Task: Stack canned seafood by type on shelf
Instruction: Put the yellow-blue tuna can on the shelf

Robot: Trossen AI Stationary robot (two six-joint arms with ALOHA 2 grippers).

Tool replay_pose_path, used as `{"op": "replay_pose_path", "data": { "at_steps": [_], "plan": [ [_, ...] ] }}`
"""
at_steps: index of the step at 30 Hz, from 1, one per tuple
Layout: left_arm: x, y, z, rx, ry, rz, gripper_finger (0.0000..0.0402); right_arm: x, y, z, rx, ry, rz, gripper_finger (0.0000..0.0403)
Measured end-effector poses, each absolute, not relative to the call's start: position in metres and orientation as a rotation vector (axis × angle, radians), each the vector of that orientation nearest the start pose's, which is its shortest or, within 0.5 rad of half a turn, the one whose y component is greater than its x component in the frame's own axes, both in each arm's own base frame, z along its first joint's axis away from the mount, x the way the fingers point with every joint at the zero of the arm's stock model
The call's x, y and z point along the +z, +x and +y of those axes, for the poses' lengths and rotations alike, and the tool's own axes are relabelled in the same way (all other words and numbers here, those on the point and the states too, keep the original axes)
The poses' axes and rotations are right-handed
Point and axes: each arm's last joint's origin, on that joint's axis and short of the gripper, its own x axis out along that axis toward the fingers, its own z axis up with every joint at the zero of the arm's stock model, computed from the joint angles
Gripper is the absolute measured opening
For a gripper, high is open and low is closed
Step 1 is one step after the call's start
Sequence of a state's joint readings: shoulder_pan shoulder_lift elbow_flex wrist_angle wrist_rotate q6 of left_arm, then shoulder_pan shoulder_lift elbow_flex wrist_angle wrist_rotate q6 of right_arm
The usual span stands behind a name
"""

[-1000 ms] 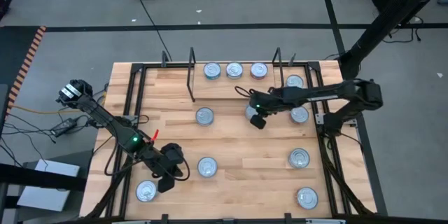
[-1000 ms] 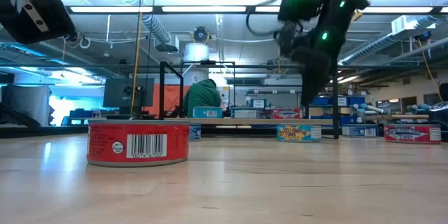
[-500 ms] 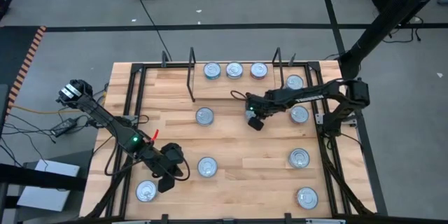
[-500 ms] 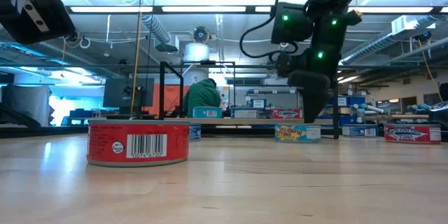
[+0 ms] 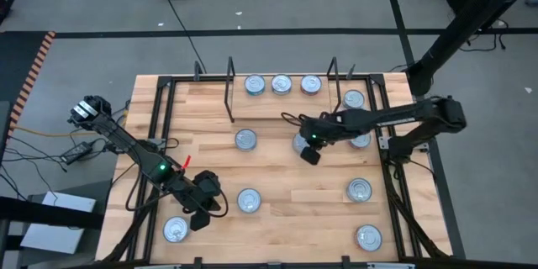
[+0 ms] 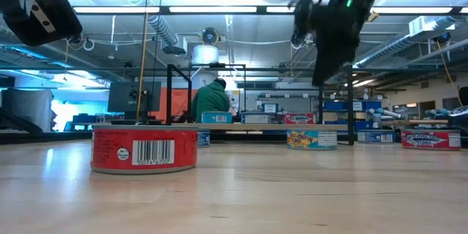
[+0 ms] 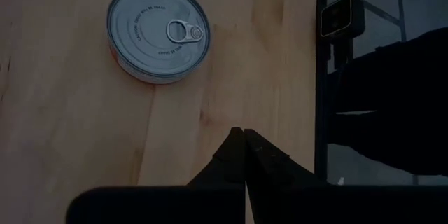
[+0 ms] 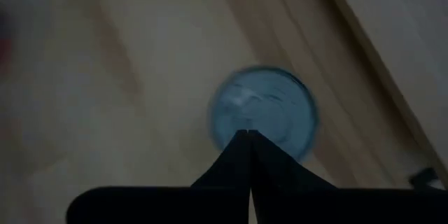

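The right tool (image 5: 309, 153), pinched shut and holding nothing, is hanging right above a tin (image 5: 301, 142) mid-bench; the left tool (image 5: 200, 216) is waiting far off.

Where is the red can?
In the high view, the red can sits left of centre toward the table's front, just to the right of the left gripper. In the low view it is the big can nearest the camera.

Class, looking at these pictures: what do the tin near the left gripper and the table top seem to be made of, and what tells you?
Tin: apparently metal, with a shiny silver lid, concentric ridges and a pull tab. Table top: apparently light wood with a smooth finish; grain lines and plank seams show.
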State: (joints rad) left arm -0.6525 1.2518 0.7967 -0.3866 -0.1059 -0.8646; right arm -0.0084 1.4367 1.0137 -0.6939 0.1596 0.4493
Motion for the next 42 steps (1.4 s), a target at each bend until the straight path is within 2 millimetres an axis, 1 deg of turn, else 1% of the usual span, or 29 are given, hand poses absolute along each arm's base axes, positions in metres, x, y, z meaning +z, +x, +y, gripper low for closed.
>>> {"op": "replay_pose_path", "data": {
  "at_steps": [3,7,18,23,27,31,34,35,38,40,42],
  "plan": [
    [0.228,0.199,-0.148,-0.136,-0.484,0.939,0.0001,0.246,0.269,0.007,-0.352,0.322,1.004,0.0007],
    [0.228,0.199,-0.148,-0.137,-0.482,0.939,0.0001,0.253,0.263,0.023,-0.303,0.323,0.978,0.0007],
    [0.228,0.199,-0.149,-0.154,-0.482,0.950,0.0001,0.256,0.261,0.063,-0.158,0.260,0.953,0.0007],
    [0.228,0.200,-0.148,-0.144,-0.404,0.915,0.0001,0.258,0.260,0.078,-0.117,0.283,0.919,0.0007],
    [0.220,0.206,-0.148,-0.096,-0.321,0.892,0.0001,0.258,0.257,0.088,-0.101,0.306,0.923,0.0007],
    [0.218,0.219,-0.156,-0.108,-0.228,0.761,0.0001,0.258,0.253,0.097,-0.080,0.314,0.928,0.0007],
    [0.212,0.230,-0.157,-0.141,-0.238,0.650,0.0001,0.258,0.251,0.102,-0.067,0.318,0.931,0.0007],
    [0.208,0.232,-0.155,-0.148,-0.261,0.617,0.0001,0.258,0.251,0.104,-0.061,0.315,0.932,0.0007],
    [0.192,0.231,-0.146,-0.150,-0.318,0.535,0.0001,0.258,0.249,0.108,-0.049,0.309,0.935,0.0010],
    [0.187,0.231,-0.139,-0.151,-0.357,0.469,0.0001,0.258,0.249,0.109,-0.044,0.308,0.935,0.0010],
    [0.182,0.231,-0.133,-0.141,-0.367,0.442,0.0001,0.258,0.248,0.110,-0.040,0.306,0.935,0.0010]
  ]
}}
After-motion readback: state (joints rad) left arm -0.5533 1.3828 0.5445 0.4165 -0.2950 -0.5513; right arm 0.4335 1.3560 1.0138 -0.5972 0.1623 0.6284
